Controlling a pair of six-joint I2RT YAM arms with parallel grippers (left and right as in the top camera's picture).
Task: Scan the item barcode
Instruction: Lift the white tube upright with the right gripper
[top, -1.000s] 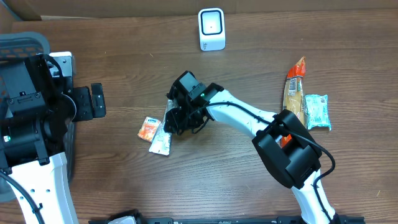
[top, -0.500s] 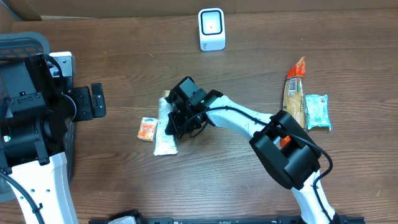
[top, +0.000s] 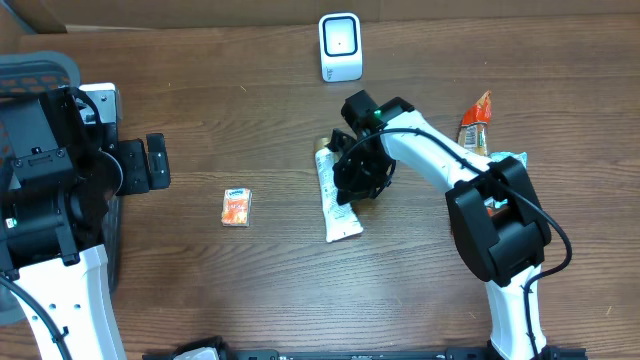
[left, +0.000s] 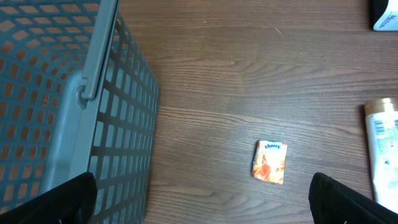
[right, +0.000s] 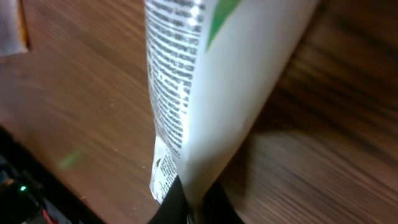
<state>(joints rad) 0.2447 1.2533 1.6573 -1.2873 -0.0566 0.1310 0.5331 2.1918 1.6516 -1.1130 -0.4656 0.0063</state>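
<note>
In the right wrist view the right claw (right: 189, 208) sat at the bottom edge of the frame, its two dark fingers (right: 166, 210) pressed almost together on the white tube (right: 205, 93); it was clamped on that tube and on nothing else. The tube ran up and away from the fingers to the top of the frame, with a block of small print down its left side and a green mark near the top; its shadow lay on the wooden table (right: 323, 124) to its right, and whether its far end touched the wood could not be told.

Seen from overhead, the tube (top: 338, 205) was in the middle of the frame, slanted from upper left to lower right, with the claw (top: 358, 172) over its upper half. The left claw (left: 208, 202) hung over bare table with its fingers spread wide at the two lower corners of its view, holding nothing. A grey mesh basket (left: 50, 93) filled the left of that view; an orange packet (left: 270, 162) lay right of centre. Further off, a snack bar (top: 474, 135) and a teal packet (top: 512, 172) lay at the right; the scanner (top: 340, 47) stood at the top centre, well apart from the tube.
</note>
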